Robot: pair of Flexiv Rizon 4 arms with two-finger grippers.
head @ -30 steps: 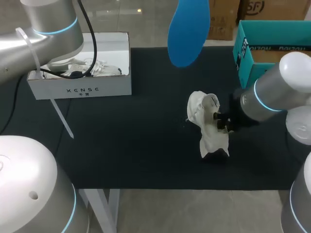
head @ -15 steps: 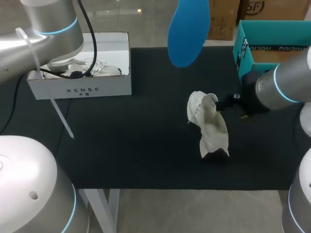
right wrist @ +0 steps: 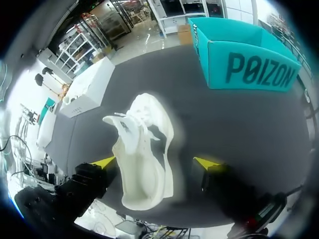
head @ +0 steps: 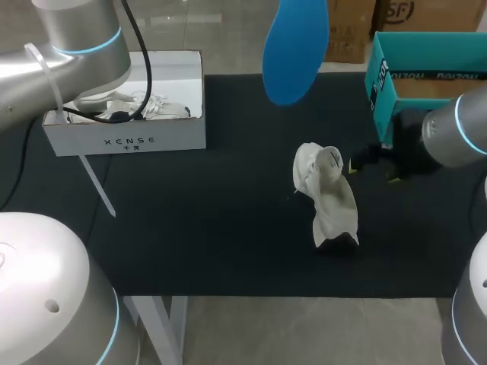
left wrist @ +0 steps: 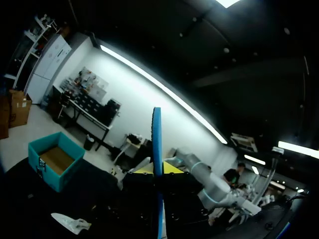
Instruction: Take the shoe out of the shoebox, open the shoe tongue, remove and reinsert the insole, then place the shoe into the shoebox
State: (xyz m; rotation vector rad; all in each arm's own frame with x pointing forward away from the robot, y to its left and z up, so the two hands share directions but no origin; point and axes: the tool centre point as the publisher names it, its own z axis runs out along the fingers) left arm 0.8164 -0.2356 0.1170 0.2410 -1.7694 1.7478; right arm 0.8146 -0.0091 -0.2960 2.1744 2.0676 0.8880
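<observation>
where the insole (head: 294, 47) hangs aloft, its top is cut off.

The soft low-cut shoe (head: 326, 194) is plain white all over, laces and tongue too. It lies on the flat black bench (head: 228, 243). The flat oval insole (head: 293, 46), at 12 o'clock from the shoe, is one solid bright blue with no pattern. The open cardboard shoebox (head: 426, 68), at 2 o'clock from the shoe, is teal outside with dark lettering and teal inside with a plain brown floor. The long white carton (head: 125, 122), at 10 o'clock, carries small dark lettering on its front. The right hand (right wrist: 155, 162) is black with bright yellow fingertips (right wrist: 207, 163). The left arm (head: 76, 38) and right arm (head: 456, 137) are silver-grey, each ringed by a thin light-blue band.
</observation>
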